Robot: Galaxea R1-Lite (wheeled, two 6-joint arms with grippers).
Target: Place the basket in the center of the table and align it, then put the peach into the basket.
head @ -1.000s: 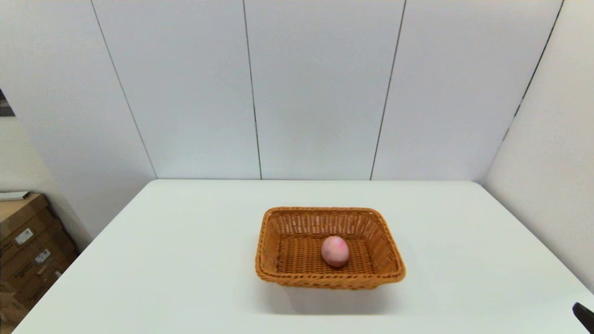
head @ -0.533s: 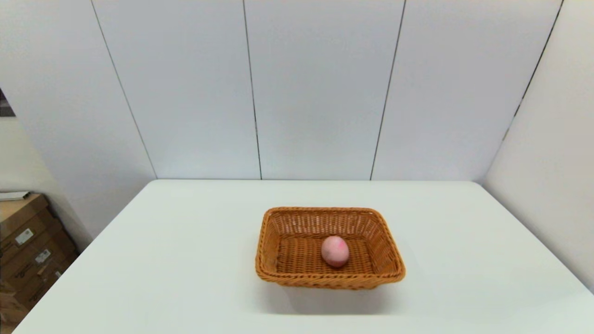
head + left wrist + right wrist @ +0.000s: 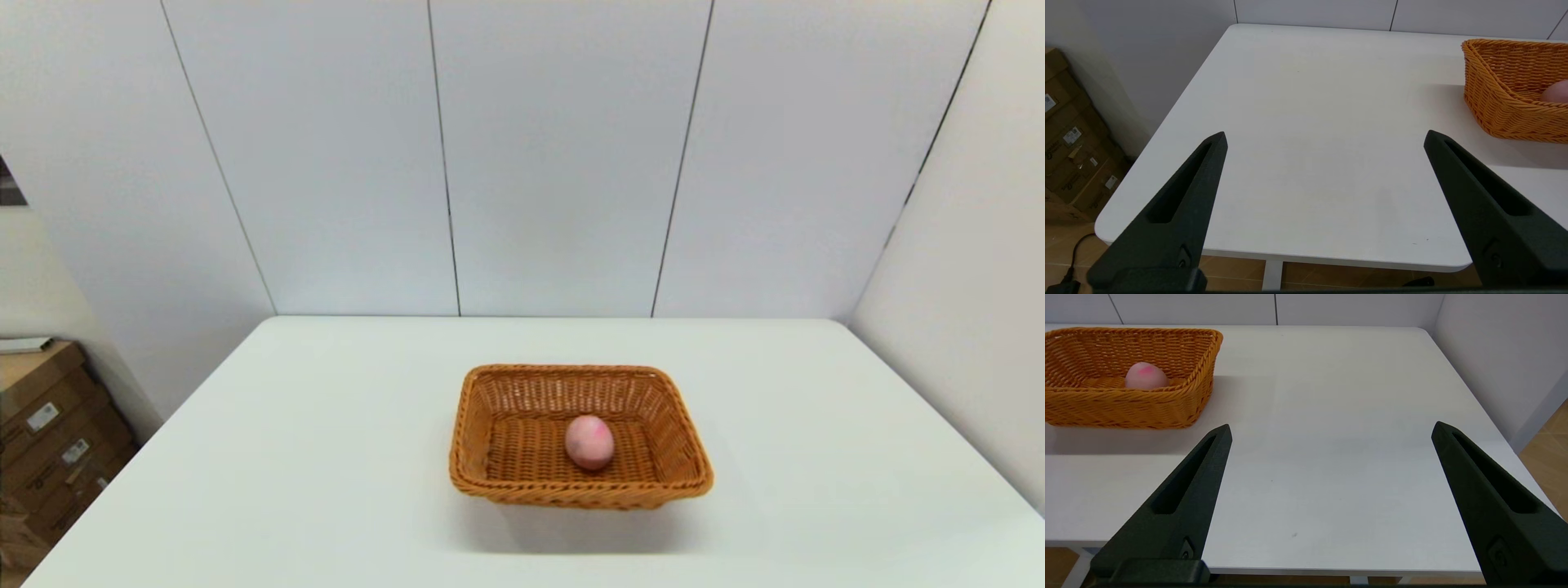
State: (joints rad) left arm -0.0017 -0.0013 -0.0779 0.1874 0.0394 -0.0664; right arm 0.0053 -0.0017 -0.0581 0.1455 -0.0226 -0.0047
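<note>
Basket: I see the basket (image 3: 580,437) standing flat on the table (image 3: 326,457), about midway between the left and right edges and somewhat nearer the near edge than the far one. Its long sides run roughly parallel to the near edge.

Peach: the peach (image 3: 589,442) lies inside the basket on the woven floor, close to the middle, a little toward the near wall. Pink blush faces up. From the right wrist view it shows over the near rim; from the left wrist view only a sliver shows past the rim.

Left gripper: I read the left gripper (image 3: 1325,141) as released, fingers (image 3: 1184,204) spread wide with nothing between them. It hangs off the near left corner of the table, well apart from the basket, and is out of the head view.

Right gripper: the right gripper (image 3: 1331,430) is likewise released, fingers (image 3: 1186,490) wide apart and holding nothing. It sits off the near edge toward the right corner, well apart from the basket, out of the head view.

Surroundings: cardboard boxes (image 3: 49,433) are stacked on the floor beyond the table's left edge.
</note>
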